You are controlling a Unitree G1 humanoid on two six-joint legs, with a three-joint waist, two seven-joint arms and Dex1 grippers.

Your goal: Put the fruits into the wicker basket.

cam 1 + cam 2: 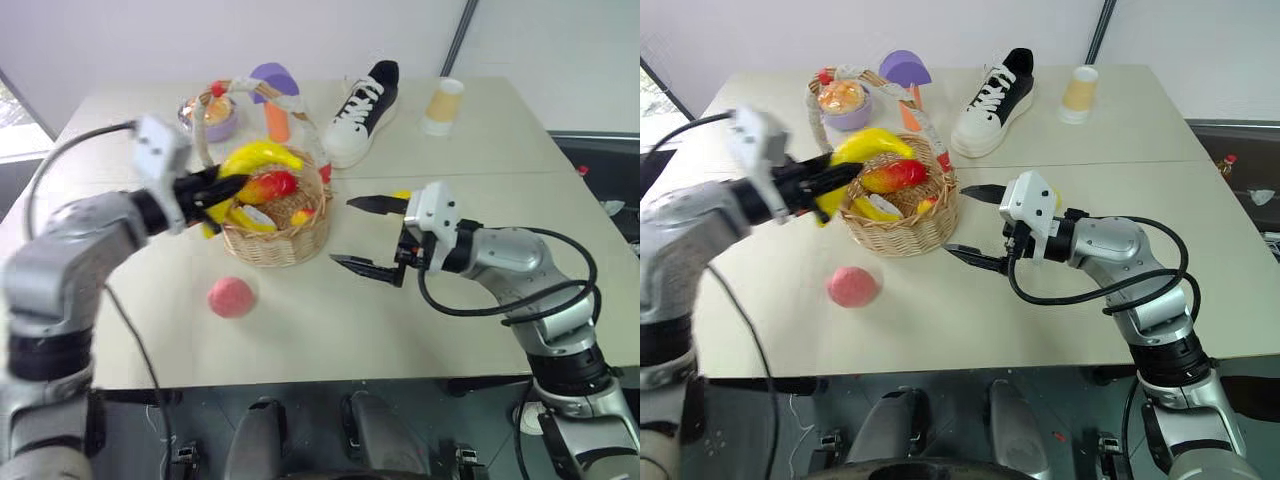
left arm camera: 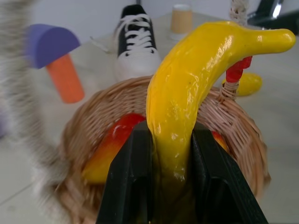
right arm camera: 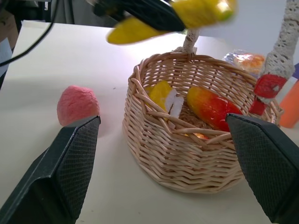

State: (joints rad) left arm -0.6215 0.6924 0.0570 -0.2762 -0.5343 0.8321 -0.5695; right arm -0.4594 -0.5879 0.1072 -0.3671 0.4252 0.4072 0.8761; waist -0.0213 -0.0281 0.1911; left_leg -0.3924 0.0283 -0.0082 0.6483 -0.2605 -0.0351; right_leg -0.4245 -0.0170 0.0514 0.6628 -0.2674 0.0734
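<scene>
My left gripper (image 1: 230, 190) is shut on a curved yellow banana (image 1: 262, 157) and holds it just above the near-left rim of the wicker basket (image 1: 285, 245). Inside the basket lie a red-yellow mango (image 1: 270, 186) and a yellow and white piece (image 3: 163, 95). A pink-red peach (image 1: 231, 297) sits on the table in front of the basket. A yellow lemon (image 2: 247, 83) lies to the right of the basket, partly hidden behind my right gripper (image 1: 343, 232). That gripper stands open and empty, level, pointing at the basket's right side.
Behind the basket stand a black and white shoe (image 1: 362, 110), a paper cup (image 1: 442, 105), a purple-capped mushroom shape (image 1: 275, 95) and a small purple bowl (image 1: 218, 125) with a bun-like item. The basket's tall rope-wrapped handle (image 1: 300, 115) arches over it.
</scene>
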